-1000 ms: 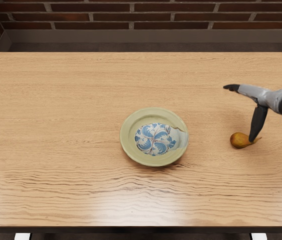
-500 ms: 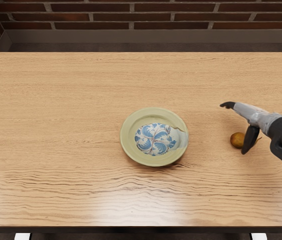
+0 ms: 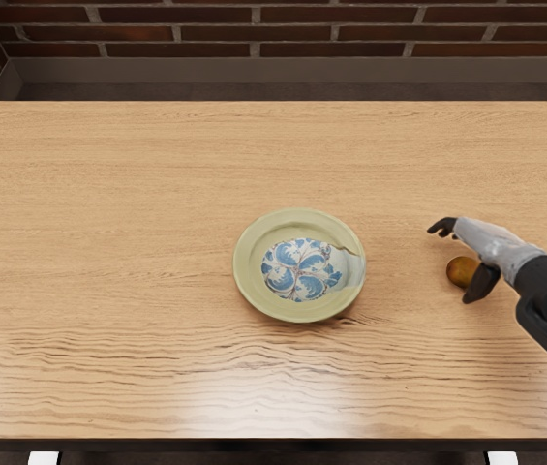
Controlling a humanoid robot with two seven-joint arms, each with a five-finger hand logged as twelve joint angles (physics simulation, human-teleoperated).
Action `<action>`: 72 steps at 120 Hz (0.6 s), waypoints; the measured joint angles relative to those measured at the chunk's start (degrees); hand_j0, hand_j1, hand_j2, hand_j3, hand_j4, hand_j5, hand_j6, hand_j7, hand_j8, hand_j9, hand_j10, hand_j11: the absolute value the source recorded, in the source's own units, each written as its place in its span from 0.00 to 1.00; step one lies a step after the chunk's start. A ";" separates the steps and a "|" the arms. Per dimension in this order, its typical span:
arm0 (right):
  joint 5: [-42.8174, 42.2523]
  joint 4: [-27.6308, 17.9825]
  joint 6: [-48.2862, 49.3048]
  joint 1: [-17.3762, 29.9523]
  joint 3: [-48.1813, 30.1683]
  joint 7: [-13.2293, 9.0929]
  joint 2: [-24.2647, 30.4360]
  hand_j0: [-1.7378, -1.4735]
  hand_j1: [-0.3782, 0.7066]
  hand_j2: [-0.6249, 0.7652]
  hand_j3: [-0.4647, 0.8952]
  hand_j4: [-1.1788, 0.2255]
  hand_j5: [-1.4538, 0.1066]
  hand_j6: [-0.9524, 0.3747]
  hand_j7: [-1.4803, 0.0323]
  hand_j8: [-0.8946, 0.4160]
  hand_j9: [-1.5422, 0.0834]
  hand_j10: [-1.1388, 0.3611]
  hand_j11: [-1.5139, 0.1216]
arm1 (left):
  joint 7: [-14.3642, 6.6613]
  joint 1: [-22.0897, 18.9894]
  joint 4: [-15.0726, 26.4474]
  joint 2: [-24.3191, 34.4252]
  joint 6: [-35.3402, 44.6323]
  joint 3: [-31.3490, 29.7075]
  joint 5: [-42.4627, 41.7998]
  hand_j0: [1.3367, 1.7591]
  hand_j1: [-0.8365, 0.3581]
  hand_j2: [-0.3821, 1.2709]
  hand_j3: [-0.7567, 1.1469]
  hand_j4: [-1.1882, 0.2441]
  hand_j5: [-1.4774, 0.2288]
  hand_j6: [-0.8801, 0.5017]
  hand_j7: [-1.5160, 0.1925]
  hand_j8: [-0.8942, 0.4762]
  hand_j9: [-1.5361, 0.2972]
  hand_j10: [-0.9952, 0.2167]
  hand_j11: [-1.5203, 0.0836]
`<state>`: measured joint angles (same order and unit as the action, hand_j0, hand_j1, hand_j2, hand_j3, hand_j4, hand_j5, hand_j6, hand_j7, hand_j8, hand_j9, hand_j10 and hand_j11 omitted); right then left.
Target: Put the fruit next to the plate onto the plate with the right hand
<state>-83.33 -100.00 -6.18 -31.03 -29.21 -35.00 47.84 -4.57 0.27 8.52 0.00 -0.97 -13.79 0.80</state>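
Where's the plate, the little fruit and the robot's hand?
plate (image 3: 247, 257): head view, left side of its green rim.
fruit (image 3: 460, 270): head view, middle of the part that shows.
right hand (image 3: 481, 248): head view, on its grey palm.

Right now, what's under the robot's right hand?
The brownish fruit lies there on the table. Its left part shows; the right hand covers the rest, so contact cannot be judged.

Bright, even simulator render, sharp from edge to edge.
Soft light from above; pale sheen along the near edge of the table (image 3: 108, 194); thin, faint shadow under the lower right rim of the plate (image 3: 244, 257); brick wall (image 3: 273, 19) behind dimmer; table edges straight, undistorted.
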 joint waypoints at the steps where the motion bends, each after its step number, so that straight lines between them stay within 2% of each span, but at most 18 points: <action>1: -0.02 0.00 -0.01 0.04 0.00 0.00 0.02 0.30 0.32 0.41 0.34 0.65 0.71 0.51 0.75 0.47 0.73 0.58 0.71 | 0.00 0.04 0.00 0.00 0.00 0.00 0.00 0.76 0.99 0.23 0.40 0.83 0.87 0.64 0.89 0.65 0.84 0.82 0.95; 72: -2.70 0.00 -4.65 1.72 2.05 0.00 0.82 0.30 0.42 0.40 0.34 0.58 0.64 0.44 0.67 0.41 0.66 0.52 0.64 | 0.00 0.08 0.00 0.00 0.00 0.00 0.00 0.76 0.99 0.23 0.40 0.83 0.87 0.64 0.89 0.65 0.84 0.82 0.95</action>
<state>-86.03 -100.00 -10.83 -29.31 -27.16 -35.00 48.66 -4.57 0.35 8.52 0.00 -0.97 -13.79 0.80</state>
